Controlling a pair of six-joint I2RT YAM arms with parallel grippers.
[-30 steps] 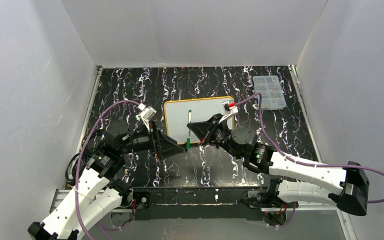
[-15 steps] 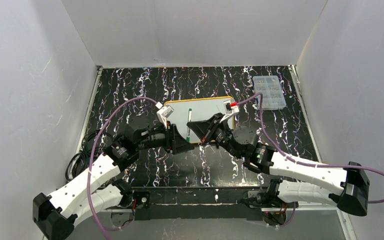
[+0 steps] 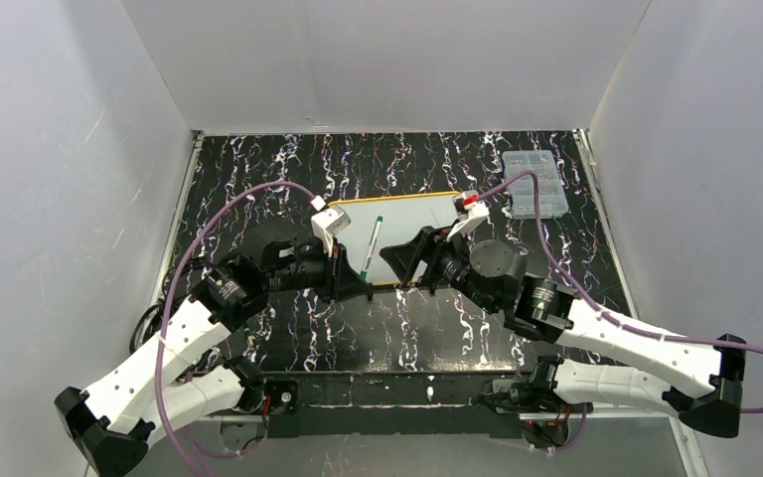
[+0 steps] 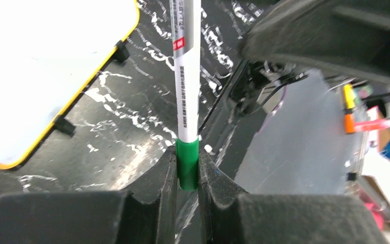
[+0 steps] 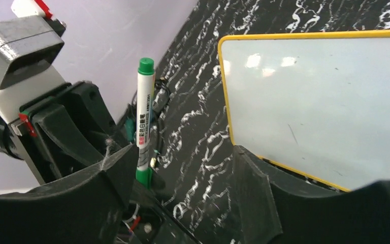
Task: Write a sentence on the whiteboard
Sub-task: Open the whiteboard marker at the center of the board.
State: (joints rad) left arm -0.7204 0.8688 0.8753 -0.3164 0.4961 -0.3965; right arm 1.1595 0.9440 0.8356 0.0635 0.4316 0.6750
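Note:
The whiteboard (image 3: 412, 217) with its yellow-orange frame lies flat at mid-table; its surface (image 5: 325, 96) carries only faint marks, and a corner (image 4: 40, 66) shows in the left wrist view. A white marker (image 3: 371, 245) with green ends stands tilted over the board's near edge. My left gripper (image 3: 366, 288) is shut on the marker's green lower end (image 4: 187, 168). My right gripper (image 3: 400, 262) faces it from the right, open (image 5: 185, 173), with the marker (image 5: 143, 127) just beside its left finger (image 5: 117, 168) and bare table between the fingers.
A clear compartmented plastic box (image 3: 534, 184) sits at the back right of the black marbled table (image 3: 258, 179). White walls enclose the table on three sides. Purple cables loop above both arms.
My left gripper moved in from the left and closed on the marker's lower end. My right gripper, shut on the marker before, has opened and let it go.

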